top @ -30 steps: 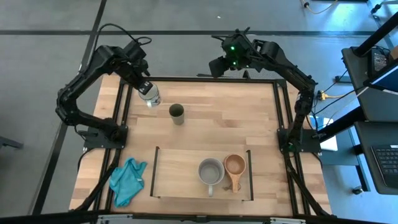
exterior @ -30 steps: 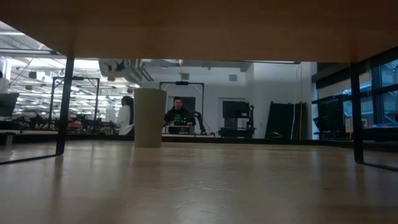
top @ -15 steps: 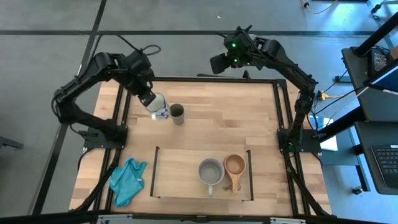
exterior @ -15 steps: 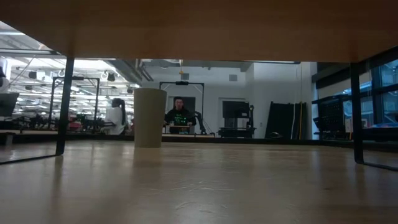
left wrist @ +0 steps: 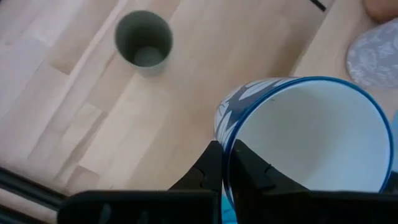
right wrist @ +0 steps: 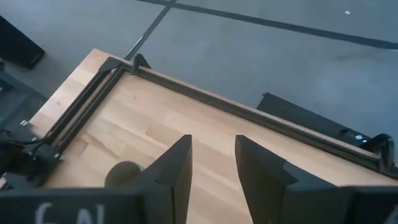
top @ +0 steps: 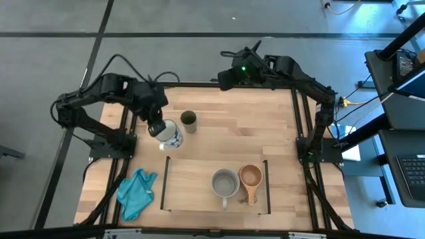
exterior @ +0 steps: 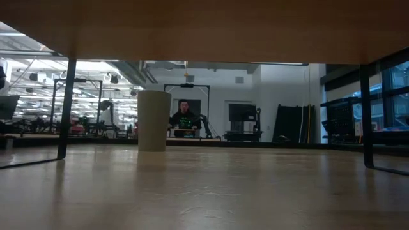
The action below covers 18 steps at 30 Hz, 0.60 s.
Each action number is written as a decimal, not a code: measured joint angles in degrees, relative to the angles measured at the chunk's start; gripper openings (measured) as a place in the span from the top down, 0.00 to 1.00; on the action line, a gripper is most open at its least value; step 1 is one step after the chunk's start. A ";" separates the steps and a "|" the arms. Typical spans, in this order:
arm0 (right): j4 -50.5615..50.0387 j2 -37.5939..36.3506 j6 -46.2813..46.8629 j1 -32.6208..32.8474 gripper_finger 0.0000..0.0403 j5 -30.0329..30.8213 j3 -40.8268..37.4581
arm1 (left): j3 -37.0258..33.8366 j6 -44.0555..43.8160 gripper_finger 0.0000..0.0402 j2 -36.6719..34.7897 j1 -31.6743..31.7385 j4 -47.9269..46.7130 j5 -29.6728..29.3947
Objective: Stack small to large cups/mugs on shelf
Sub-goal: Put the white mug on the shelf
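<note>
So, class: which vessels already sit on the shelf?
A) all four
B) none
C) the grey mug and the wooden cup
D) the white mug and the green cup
C: the high view shows the grey mug and the wooden cup side by side on the shelf.

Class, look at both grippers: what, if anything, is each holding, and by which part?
The left gripper pinches the white mug by its rim wall, one finger inside, one outside. The right gripper is open and holds nothing.

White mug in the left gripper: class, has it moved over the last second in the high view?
Yes. The white mug, held by the left gripper, has come from beyond the olive-green cup towards the shelf.
</note>
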 joint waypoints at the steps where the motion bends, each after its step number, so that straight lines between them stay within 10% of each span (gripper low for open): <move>1: 0.00 0.00 0.21 0.46 0.69 0.00 0.00 | 0.00 -1.66 0.98 0.01 -1.52 0.43 -0.96; 18: -3.48 0.00 0.68 9.86 0.69 2.25 -0.02 | 0.00 -25.20 0.98 4.32 -21.80 9.53 -10.59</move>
